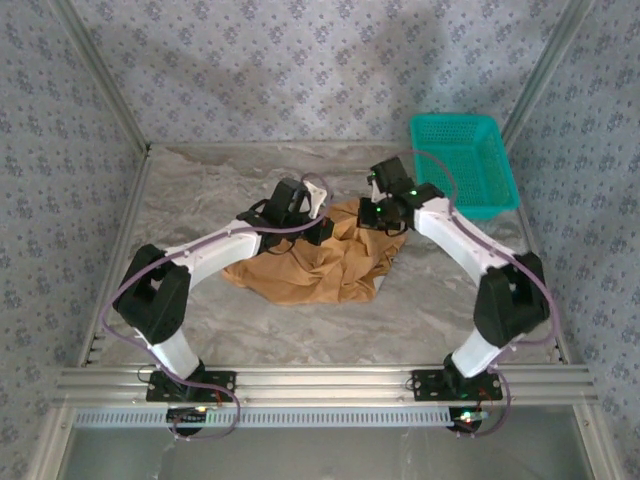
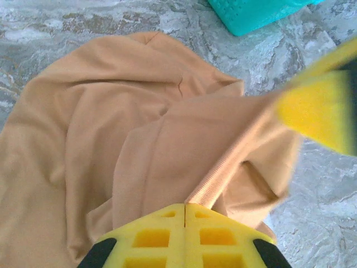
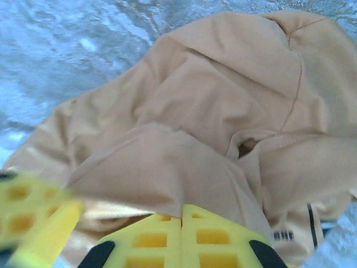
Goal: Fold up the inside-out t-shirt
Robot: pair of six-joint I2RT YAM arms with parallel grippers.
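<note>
We see the marbled grey table (image 1: 300, 330) first, fenced by patterned walls. Near its middle, slightly toward the far side, lies the inside-out t-shirt (image 1: 320, 262), a caramel heap, crumpled, with folds running every way and its near edge spread toward the left. Over it lean the left arm (image 1: 215, 250) and the right arm (image 1: 470, 250), both white with black joints, reaching inward from their bases at the near rail so that their wrists almost meet above the far part of the cloth. At the far right corner stands a teal plastic basket (image 1: 465, 165), only a small gap from the shirt. From above, the left gripper (image 1: 318, 222) and the right gripper (image 1: 378, 215) sit close together at the shirt's far edge. In the left wrist view we find the left gripper (image 2: 184, 209) clenched, its yellow fingers pressed together on a ribbed band (image 2: 223, 170) of the shirt, which runs taut up and to the right toward the blurred yellow finger of the other claw. In the right wrist view the right gripper (image 3: 181, 215) is likewise clamped, its fingers together on a raised fold of the same cloth. Smallest of all, a printed label (image 3: 283, 235) with dark bars shows on the fabric beside that claw.
</note>
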